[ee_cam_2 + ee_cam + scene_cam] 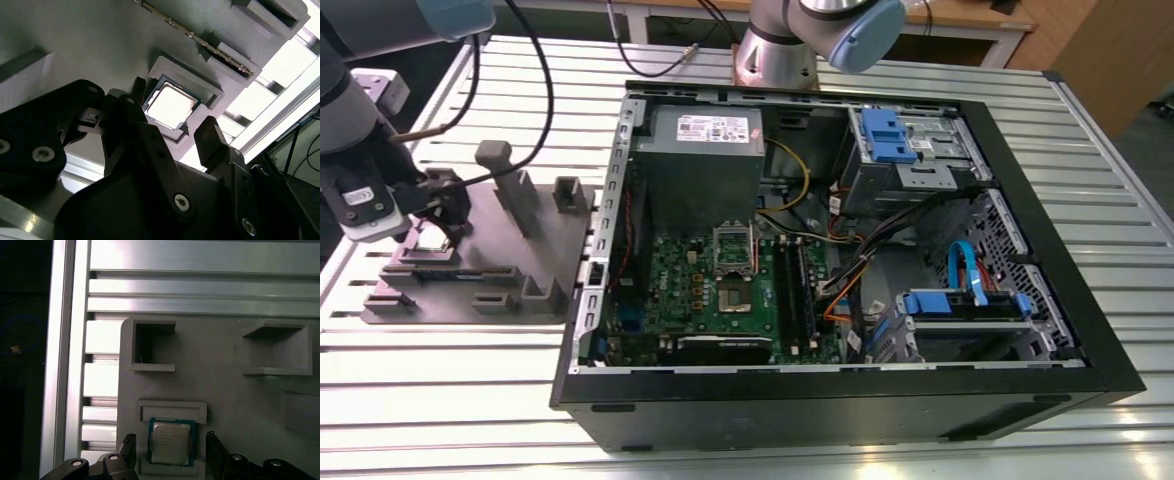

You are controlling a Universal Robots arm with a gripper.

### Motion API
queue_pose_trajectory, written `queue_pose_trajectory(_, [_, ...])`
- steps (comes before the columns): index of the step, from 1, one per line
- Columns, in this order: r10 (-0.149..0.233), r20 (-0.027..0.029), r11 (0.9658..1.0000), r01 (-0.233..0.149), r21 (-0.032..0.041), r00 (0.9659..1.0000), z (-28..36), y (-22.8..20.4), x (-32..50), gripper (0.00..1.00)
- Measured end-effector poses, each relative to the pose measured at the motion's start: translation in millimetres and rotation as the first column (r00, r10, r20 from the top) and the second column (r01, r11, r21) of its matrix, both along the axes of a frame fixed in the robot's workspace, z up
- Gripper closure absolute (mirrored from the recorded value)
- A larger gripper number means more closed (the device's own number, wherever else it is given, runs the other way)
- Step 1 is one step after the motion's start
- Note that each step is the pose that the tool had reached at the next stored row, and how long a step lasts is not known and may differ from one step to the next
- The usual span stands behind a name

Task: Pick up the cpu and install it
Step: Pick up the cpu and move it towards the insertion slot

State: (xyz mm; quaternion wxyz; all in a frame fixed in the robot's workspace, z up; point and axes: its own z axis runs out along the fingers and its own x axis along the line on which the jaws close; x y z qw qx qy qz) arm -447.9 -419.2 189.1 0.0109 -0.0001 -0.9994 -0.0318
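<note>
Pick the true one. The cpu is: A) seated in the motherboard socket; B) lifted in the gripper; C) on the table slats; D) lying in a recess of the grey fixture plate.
D: the cpu lies flat in a recess of the fixture plate, the gripper open around it.

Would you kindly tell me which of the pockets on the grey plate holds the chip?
The shallow framed pocket between the fingers of the open tool holds the chip; the two deeper box pockets beyond it look empty.
</note>
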Motion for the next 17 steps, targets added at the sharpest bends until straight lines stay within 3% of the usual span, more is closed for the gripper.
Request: queue_pose_trajectory(17, [-0.018,0.0006,0.9998,0.018,-0.002,0.9998,-7.2,0.0,2.6,0.34])
